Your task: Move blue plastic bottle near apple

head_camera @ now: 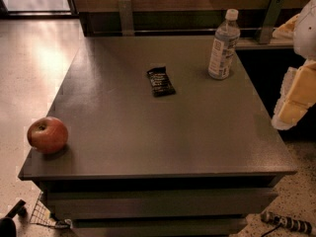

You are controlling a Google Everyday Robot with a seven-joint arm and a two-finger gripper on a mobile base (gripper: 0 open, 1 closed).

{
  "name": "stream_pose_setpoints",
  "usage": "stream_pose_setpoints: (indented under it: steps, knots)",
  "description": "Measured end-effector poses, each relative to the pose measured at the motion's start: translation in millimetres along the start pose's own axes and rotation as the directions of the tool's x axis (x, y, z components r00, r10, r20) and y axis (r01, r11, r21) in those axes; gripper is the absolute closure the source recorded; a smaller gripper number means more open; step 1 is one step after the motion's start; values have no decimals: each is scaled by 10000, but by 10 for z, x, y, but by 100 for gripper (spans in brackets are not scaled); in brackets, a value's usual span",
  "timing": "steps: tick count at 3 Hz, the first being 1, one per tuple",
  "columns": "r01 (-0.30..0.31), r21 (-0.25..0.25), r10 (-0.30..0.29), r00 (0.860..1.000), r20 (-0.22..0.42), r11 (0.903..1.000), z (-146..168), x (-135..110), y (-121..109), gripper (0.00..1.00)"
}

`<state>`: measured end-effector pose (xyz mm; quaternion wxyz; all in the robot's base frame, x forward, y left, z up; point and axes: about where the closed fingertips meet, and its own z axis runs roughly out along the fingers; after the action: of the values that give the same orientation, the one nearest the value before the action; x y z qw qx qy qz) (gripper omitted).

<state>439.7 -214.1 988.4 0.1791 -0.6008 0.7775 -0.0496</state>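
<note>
While the blue plastic bottle point(223, 46) stands upright at the far right of the grey table point(163, 132), the apple point(47, 135) sits at the near left corner, well apart from it. Between them, nearer the bottle, lies 1 black snack wrapper point(160, 81). The gripper point(295, 100) hangs at the right edge, off the tabletop, holding nothing visible; it is open.

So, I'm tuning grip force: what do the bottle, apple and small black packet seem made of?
Blue plastic bottle: thin clear bluish plastic, glossy; the background shows through it. Apple: probably real fruit, smooth red-yellow skin with a soft sheen. Black wrapper: likely plastic film or foil, with creased glints. The pincer hangs beside the right edge of the table, away from all three.
</note>
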Motion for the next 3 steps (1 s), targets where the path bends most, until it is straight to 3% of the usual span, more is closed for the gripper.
stream_pose_setpoints:
  steps: [1,2,3]
  knots:
    - [-17,87,16,10000,28,10000,-7,1,-22,0]
    - [-562,670,517,9964,665,9962,54,49,-265,0]
    - [-2259,1152,1823,9352,3035,9673,423,312,-780,0]
